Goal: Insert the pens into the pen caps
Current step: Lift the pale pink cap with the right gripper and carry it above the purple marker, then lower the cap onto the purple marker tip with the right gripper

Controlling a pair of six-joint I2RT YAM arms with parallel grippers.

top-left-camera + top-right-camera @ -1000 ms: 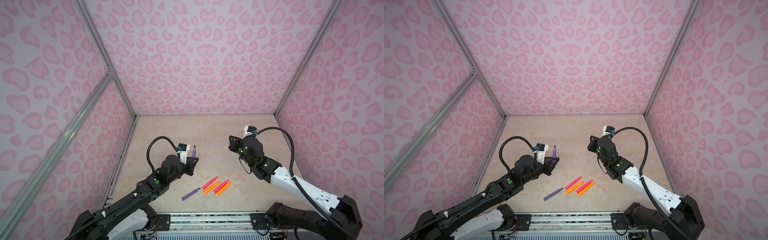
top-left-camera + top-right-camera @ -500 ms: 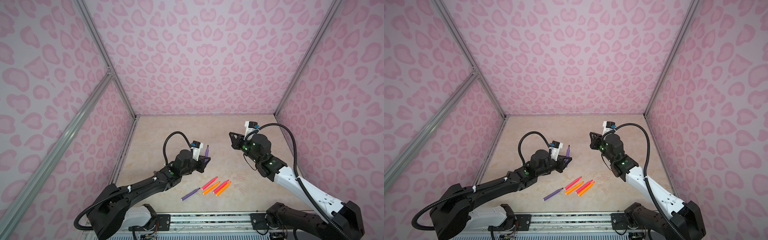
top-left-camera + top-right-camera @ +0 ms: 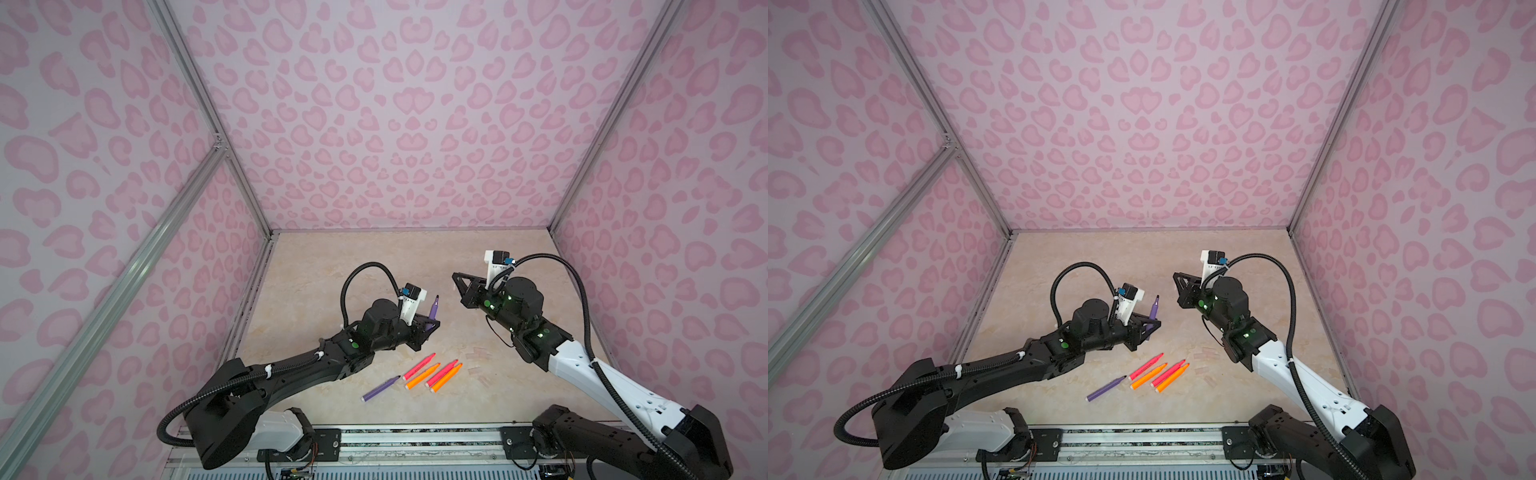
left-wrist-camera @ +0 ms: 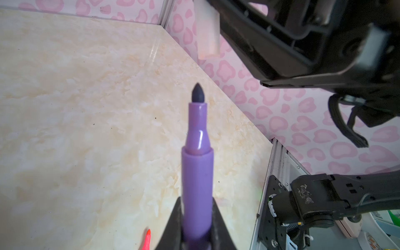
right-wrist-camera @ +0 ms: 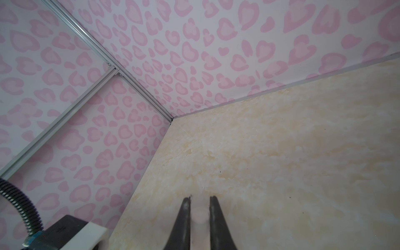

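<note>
Above the table (image 3: 332, 282), the left end effector (image 3: 431, 326) clamps a purple pen (image 3: 433, 310).

Clear cap (image 5: 200, 218) a blur between right jaws; base of purple pen (image 4: 197, 173) past the edge.

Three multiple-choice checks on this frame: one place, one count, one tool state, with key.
1. The loose pens lie: A) near the front edge of the table; B) against the back wall; C) in a far corner.
2. Loose pens: A) three; B) five; C) six.
3. The left tool is: A) open; B) shut on a purple pen; C) shut on an orange pen.
1 A, nearest the front rail; 2 B, one purple, two pink, two orange; 3 B, jaws clamp its barrel.
</note>
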